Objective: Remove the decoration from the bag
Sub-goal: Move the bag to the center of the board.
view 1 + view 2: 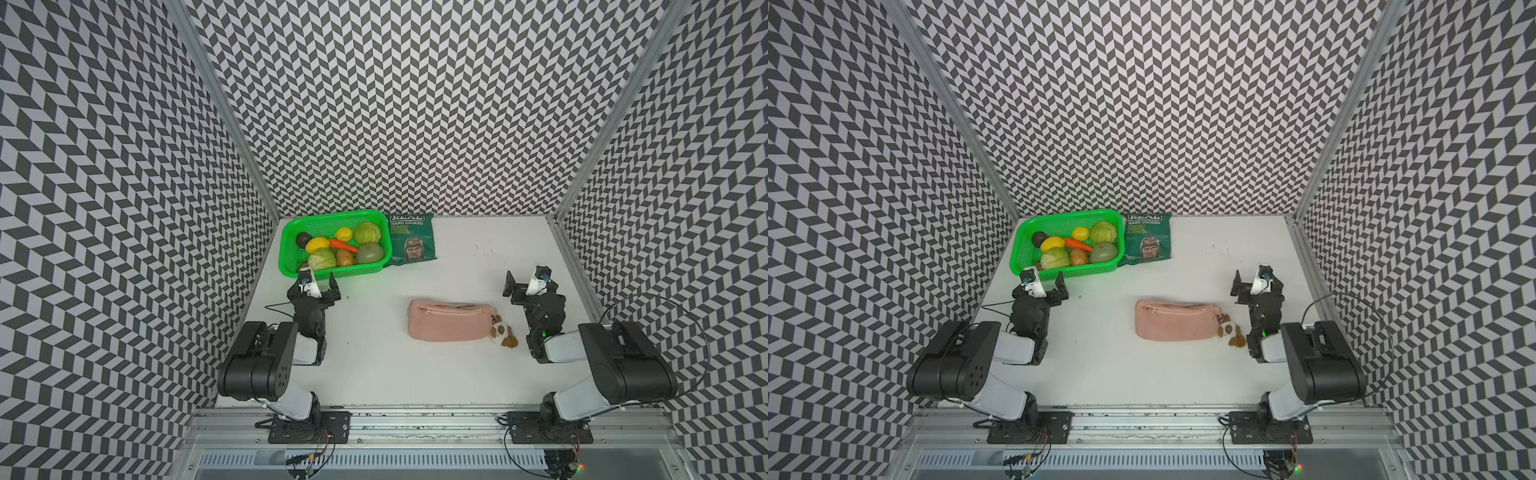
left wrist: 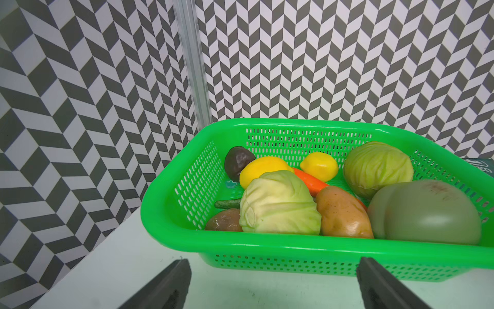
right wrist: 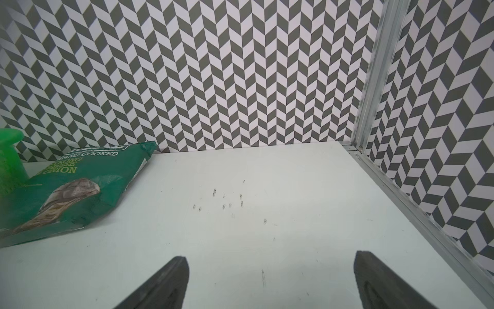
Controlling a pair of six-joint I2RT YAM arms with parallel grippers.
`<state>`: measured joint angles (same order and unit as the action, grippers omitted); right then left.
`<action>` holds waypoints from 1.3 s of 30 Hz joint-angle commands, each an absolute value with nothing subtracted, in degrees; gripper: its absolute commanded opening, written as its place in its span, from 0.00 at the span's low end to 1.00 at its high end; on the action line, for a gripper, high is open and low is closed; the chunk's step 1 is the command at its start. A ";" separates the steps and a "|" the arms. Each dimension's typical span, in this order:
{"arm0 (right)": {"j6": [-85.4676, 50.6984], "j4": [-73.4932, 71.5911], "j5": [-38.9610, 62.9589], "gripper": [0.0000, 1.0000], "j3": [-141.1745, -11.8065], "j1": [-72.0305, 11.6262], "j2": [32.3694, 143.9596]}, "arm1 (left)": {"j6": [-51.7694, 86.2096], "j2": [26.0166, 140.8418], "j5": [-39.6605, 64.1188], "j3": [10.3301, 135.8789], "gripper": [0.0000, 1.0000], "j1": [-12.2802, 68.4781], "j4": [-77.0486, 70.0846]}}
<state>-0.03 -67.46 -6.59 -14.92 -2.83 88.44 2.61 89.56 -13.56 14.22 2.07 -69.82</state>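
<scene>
The pink bag point(image 1: 451, 322) point(image 1: 1177, 322) lies on its side on the white table, right of centre, in both top views. The decoration point(image 1: 503, 331) point(image 1: 1228, 331), a small white and brown plush animal, lies at the bag's right end, touching it. My right gripper point(image 1: 528, 280) point(image 1: 1257, 281) point(image 3: 270, 267) is open over bare table behind the decoration and holds nothing. My left gripper point(image 1: 318, 282) point(image 1: 1044, 283) point(image 2: 272, 270) is open and empty just in front of the green basket, far left of the bag. Neither wrist view shows the bag or the decoration.
A green basket point(image 1: 291, 266) point(image 1: 1022, 259) point(image 2: 267, 246) with several toy fruits and vegetables stands at the back left. A dark green crisp packet point(image 1: 411, 241) point(image 1: 1148, 241) point(image 3: 66, 192) lies beside it. Patterned walls close three sides.
</scene>
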 commanded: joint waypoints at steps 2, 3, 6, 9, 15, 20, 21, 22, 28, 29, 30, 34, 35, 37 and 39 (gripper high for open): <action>0.18 -68.99 -6.41 1.00 -15.65 -3.05 87.63 | 2.58 88.51 -12.76 14.06 1.00 1.77 -71.50; 0.18 -69.06 -6.39 1.00 -15.64 -3.07 87.63 | 2.55 88.58 -12.76 14.12 1.00 1.77 -71.50; 0.18 -69.01 -6.41 1.00 -15.67 -3.06 87.63 | 2.64 88.62 -12.46 14.22 1.00 1.68 -71.27; 0.01 -69.10 -6.35 1.00 -15.73 -3.00 87.79 | 2.79 88.44 -12.41 14.52 1.00 1.67 -70.43; 0.00 -68.97 -6.37 1.00 -15.80 -2.98 87.76 | 2.72 88.42 -12.42 14.41 1.00 1.67 -70.68; -0.06 -69.55 -7.05 1.00 -15.81 -3.05 86.64 | 3.19 86.35 -15.74 15.67 1.00 2.25 -67.52; 0.04 -67.20 -7.27 1.00 -16.39 -3.07 85.26 | 3.57 84.25 -16.60 17.53 1.00 2.28 -62.28; 0.03 -62.56 -7.57 1.00 -17.76 -3.08 83.02 | 3.97 82.24 -17.38 19.62 1.00 2.28 -56.86; -17.35 -32.00 -10.90 1.00 -31.21 -2.79 75.37 | 14.41 73.53 -20.70 32.52 1.00 2.43 -27.45; -22.76 -26.40 -11.43 1.00 -33.78 -2.73 75.21 | 17.11 72.18 -19.80 35.27 1.00 2.52 -21.77; -26.68 -21.14 -10.56 1.00 -36.47 -2.53 75.15 | 19.20 70.93 -18.14 37.97 1.00 2.55 -16.33; -26.10 -10.47 6.67 0.97 -43.58 -1.88 73.93 | 25.82 66.84 -6.17 46.24 1.00 3.77 -0.13; -26.01 -9.69 10.77 0.96 -43.93 -1.90 72.81 | 27.10 65.82 -3.36 47.43 1.00 4.70 2.54; -26.37 -6.29 17.96 0.94 -44.63 -1.97 70.29 | 29.81 64.08 2.14 48.56 1.00 7.26 5.45; -26.25 -0.80 21.29 0.93 -46.27 -2.09 68.98 | 32.41 62.97 5.12 48.77 1.00 11.41 6.71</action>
<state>-24.01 -11.09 9.61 -43.77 -2.04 71.70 26.09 64.36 -4.60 47.77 7.99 -4.27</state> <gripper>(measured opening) 0.937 0.999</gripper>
